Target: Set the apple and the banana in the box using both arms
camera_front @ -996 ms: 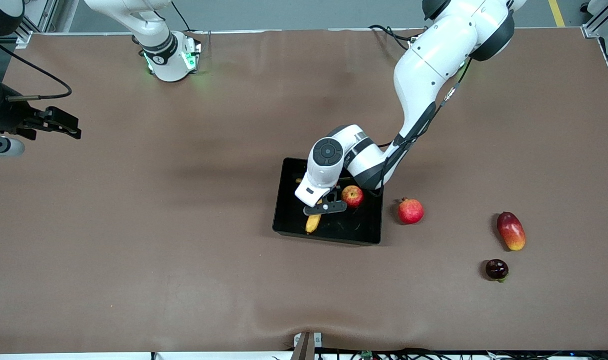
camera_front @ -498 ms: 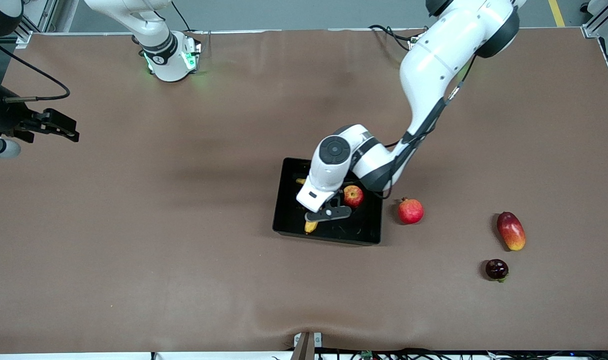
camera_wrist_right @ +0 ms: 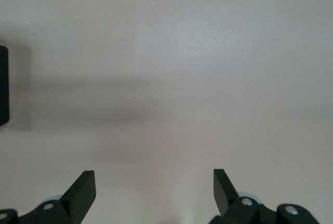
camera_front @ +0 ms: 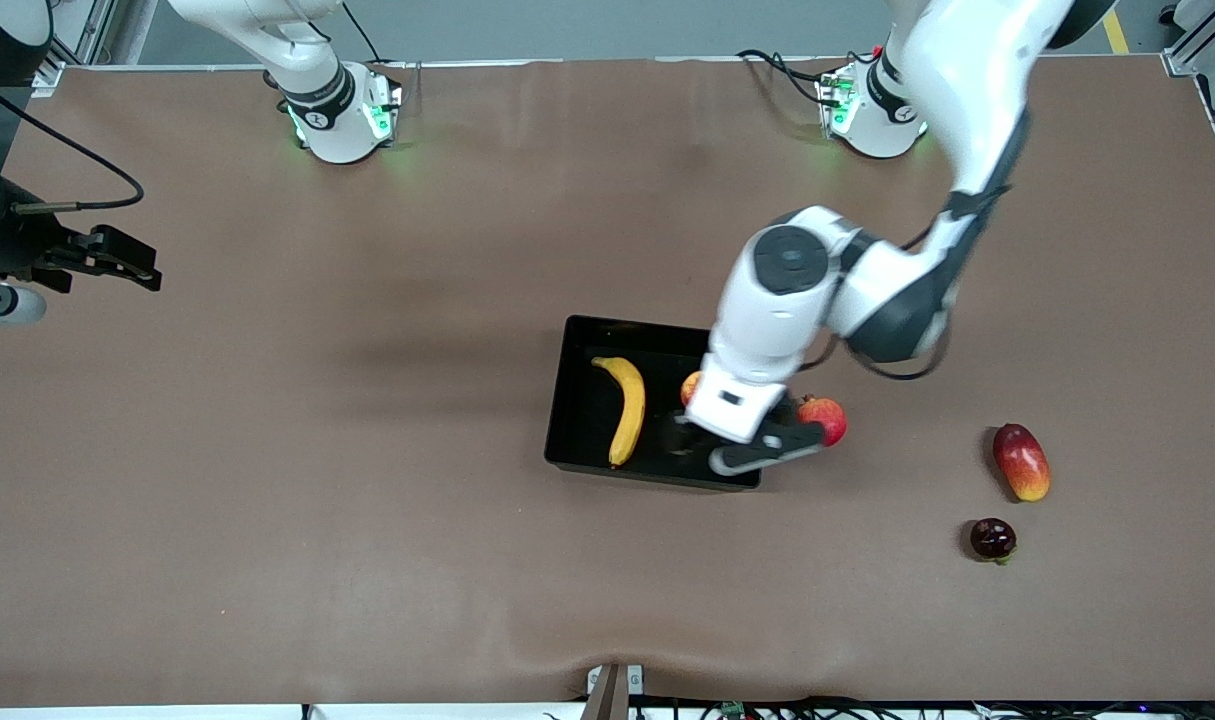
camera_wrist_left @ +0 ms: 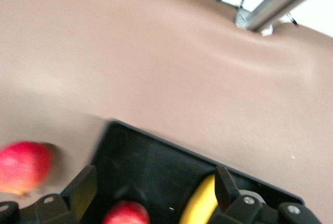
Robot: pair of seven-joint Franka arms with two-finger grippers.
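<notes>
Two fruits lay inside the box (camera_front: pixel 587 400), the black tray taken here as the landmark. The banana (camera_front: pixel 625 408) rested on the tray floor with its length running from the wall farthest from the front camera toward the wall nearest it, in the part of the tray toward the right arm's end of the table. The apple (camera_front: pixel 690 386) sat in the same tray toward the left arm's end, mostly hidden by the left arm's wrist in the front view. In the left wrist view the apple (camera_wrist_left: pixel 126 214) and the banana (camera_wrist_left: pixel 200 207) both showed on the tray floor (camera_wrist_left: pixel 156 166) between the fingers.

The left gripper (camera_front: pixel 757 452) hung over the tray's corner nearest the front camera at the left arm's end, its fingers (camera_wrist_left: pixel 80 193) spread wide and holding nothing.

Just outside the tray, toward the left arm's end, lay a pomegranate (camera_front: pixel 825 418); the left wrist view showed it (camera_wrist_left: pixel 23 166) on the brown cloth beside the tray wall. Farther from the tray toward that same end lay a mango (camera_front: pixel 1021 461) and a small dark fruit (camera_front: pixel 992 538).

The right gripper (camera_front: pixel 117 257) waited well apart from the tray, at the right arm's end of the table, with its fingers (camera_wrist_right: pixel 82 188) spread and empty over bare cloth.
</notes>
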